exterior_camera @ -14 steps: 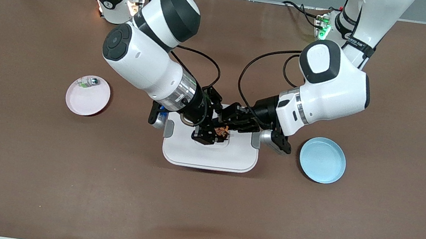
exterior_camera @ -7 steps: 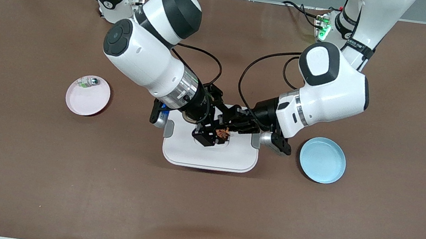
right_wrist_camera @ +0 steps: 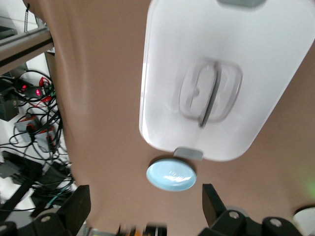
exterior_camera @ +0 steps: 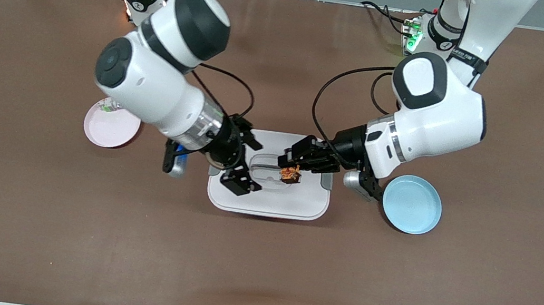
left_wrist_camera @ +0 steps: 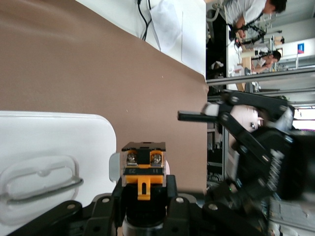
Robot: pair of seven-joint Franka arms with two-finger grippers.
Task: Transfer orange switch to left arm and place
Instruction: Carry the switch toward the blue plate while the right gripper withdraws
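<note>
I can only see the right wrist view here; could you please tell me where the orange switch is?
Observer: The orange switch is pinched in the left gripper, up in the air over the box, above its recessed handle.
Operator: Thank you. Is anything in the right gripper?
Observer: No. The right gripper is open and empty, over the part of the box toward the right arm's end of the table.
Operator: And is there another plate besides the blue one?
Observer: Yes, a pink plate lies toward the right arm's end, with a small green-and-clear part on it, partly hidden under the right arm.
</note>
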